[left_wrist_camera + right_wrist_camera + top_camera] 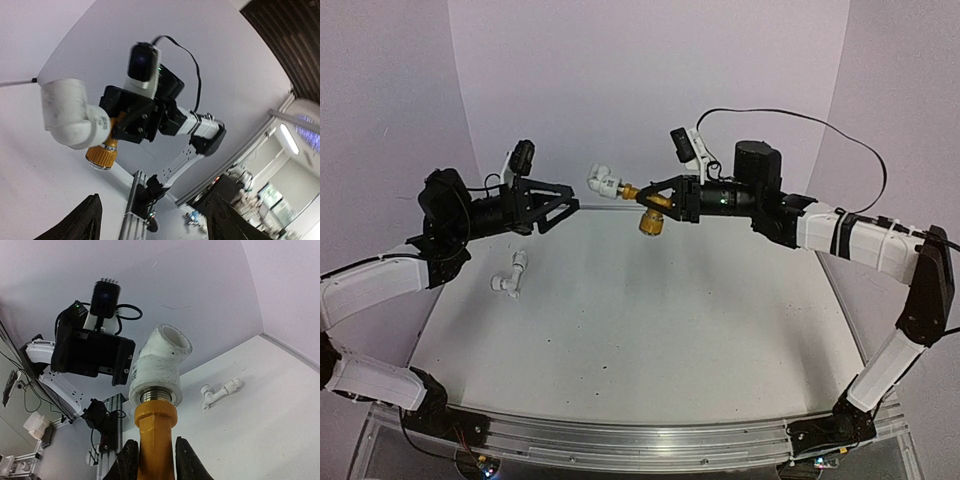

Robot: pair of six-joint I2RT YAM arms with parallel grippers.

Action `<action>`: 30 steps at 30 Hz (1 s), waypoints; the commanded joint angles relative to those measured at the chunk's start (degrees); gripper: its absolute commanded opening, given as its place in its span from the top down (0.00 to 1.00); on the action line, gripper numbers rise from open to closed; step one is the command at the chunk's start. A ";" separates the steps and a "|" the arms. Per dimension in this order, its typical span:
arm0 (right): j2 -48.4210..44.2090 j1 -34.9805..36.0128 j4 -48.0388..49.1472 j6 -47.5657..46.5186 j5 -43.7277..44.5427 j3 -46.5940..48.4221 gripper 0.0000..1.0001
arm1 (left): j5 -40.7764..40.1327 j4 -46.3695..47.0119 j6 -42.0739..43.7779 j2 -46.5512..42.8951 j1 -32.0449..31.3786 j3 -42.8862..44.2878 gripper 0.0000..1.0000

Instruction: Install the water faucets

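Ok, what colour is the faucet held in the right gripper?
Yellow-gold faucet, best seen in the right wrist view, with a white fitting on its end.

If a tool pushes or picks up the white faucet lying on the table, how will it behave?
The white faucet looks like rigid plastic, so it is probably light and stiff. Its side branch should stop it rolling; on the smooth table it would likely slide or pivot. Its small round body may slip from a loose grip.

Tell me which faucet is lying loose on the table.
The white plastic faucet, by the left arm. The yellow-gold faucet is held aloft in the right claw, a white elbow fitting on its end.
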 commanded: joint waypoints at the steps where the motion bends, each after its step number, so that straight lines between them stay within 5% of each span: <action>1: -2.70 0.95 2.17 -10.84 4.38 0.51 1.00 | -7.09 0.78 -19.45 5.05 0.03 4.83 0.26; 16: 1.70 3.89 -0.04 -8.45 1.58 4.29 1.00 | -5.65 0.81 -12.97 11.06 -2.21 9.74 0.27; 23: 2.13 4.30 -1.87 -10.85 1.84 5.42 1.00 | -5.20 0.83 -17.42 13.69 -2.33 9.97 0.66; 30: -1.68 8.06 -3.20 -29.80 11.27 0.11 1.00 | -4.69 0.84 -30.29 17.16 -2.33 9.21 0.99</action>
